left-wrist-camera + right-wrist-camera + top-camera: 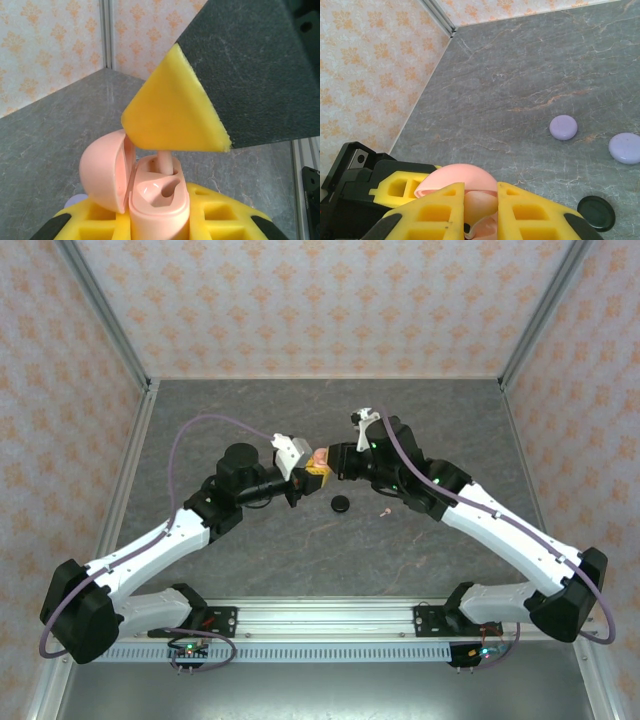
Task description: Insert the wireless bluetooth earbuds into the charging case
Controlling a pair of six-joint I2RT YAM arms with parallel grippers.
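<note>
Case (pixel 320 456): pink, held upright off the table (pixel 300 550) over its middle. Its domed lid is swung open to one side on its hinge.
Left gripper (pixel 310 472): yellow fingers pinch the lower body of the case from both sides.
Earbud (pixel 165 161): pale pink, stem pointing down, going into the far socket of the case.
Right gripper (pixel 335 462): meets the left one from the opposite side, right over the open case. Its fingers are pressed almost together on the earbud's head, hidden behind one yellow pad (pixel 170 110).
Loose earbud (pixel 385 514): pink, lying on the table toward the near edge from the right gripper, beside that arm.
Black puck (pixel 341 504): flat on the table just nearward of the two grippers, left of the loose earbud and apart from it.
Lilac pucks (pixel 563 127) (pixel 625 148): two, flat on the table, near each other but not touching, with the black puck close by.
</note>
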